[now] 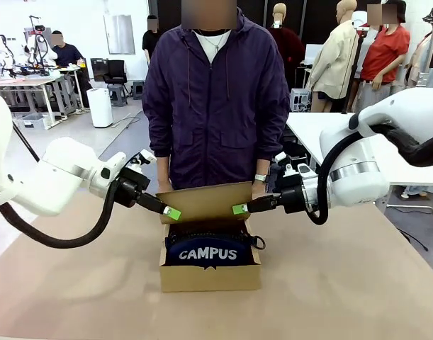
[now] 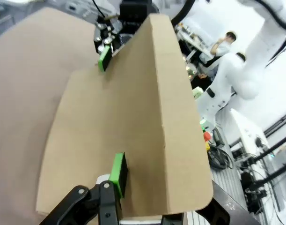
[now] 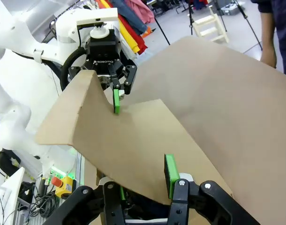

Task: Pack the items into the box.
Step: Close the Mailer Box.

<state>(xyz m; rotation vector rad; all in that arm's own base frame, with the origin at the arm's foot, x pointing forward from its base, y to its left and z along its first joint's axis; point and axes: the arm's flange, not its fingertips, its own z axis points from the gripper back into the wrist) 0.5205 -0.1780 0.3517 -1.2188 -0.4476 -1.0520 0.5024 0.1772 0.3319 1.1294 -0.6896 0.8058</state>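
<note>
Box (image 1: 210, 275) sits mid-table toward the near edge, CAMPUS pouch (image 1: 207, 252) inside, flap lid (image 1: 206, 200) raised behind it. Left end effector (image 1: 172, 213) pinches the flap's left edge, right end effector (image 1: 239, 209) its right edge, both part-closed on the cardboard.

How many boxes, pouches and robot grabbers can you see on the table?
Box: 1, the brown cardboard box with its flap lid up
Pouch: 1, the navy CAMPUS pouch inside the box
Grabbers: 2, the left gripper and the right gripper, each pinching a side edge of the flap lid
Total: 4
</note>
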